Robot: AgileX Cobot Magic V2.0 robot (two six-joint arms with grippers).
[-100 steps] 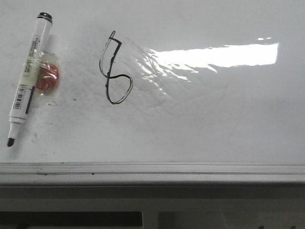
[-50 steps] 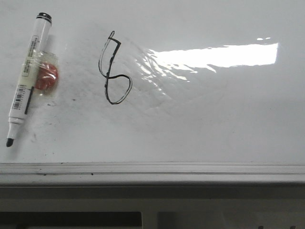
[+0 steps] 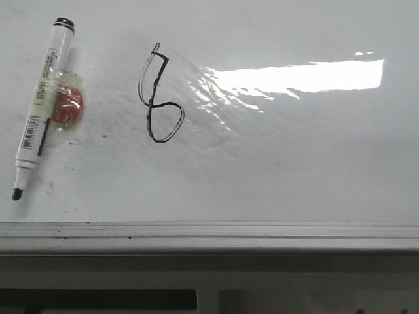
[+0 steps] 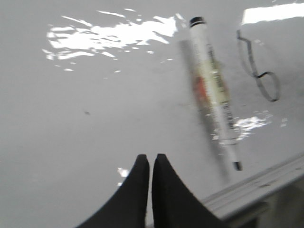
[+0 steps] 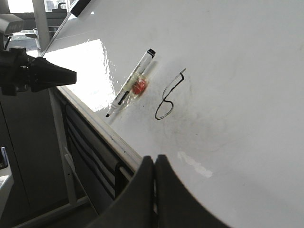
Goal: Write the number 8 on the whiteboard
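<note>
Task looks done, or v. nearly so. The number 8 (image 3: 159, 93) is drawn on the whiteboard (image 3: 294, 170) in thin black marker line: narrow angular upper loop over a rounder lower loop, both loops reading as closed in the front view. It sits in the board's far-left part, well back from the near ledge edge and just left of the bright glare patch (image 3: 294, 76). No stroke seems left to add, judging by its shape.

The marker (image 3: 41, 108) lies flat on the board near the left edge, well apart from the figure, uncapped tip pointing toward the near-left corner, butt end toward the far edge. A red blob wrapped in clear tape (image 3: 65, 106) sticks to its barrel. Nothing touches the marker.

Left gripper (image 4: 150, 159): fingers pinched together, only a slit between them, holding nothing; it hangs over bare board w/ the marker and figure off to one side. Right gripper (image 5: 155, 161): fingers likewise pressed together, empty, near the ledge edge (image 5: 97, 124) and apart from marker and figure. In the right wrist view the left gripper shows as a dark pointed shape off the board's edge.

What's left, at most: arms clear and park. Writing itself appears complete.
</note>
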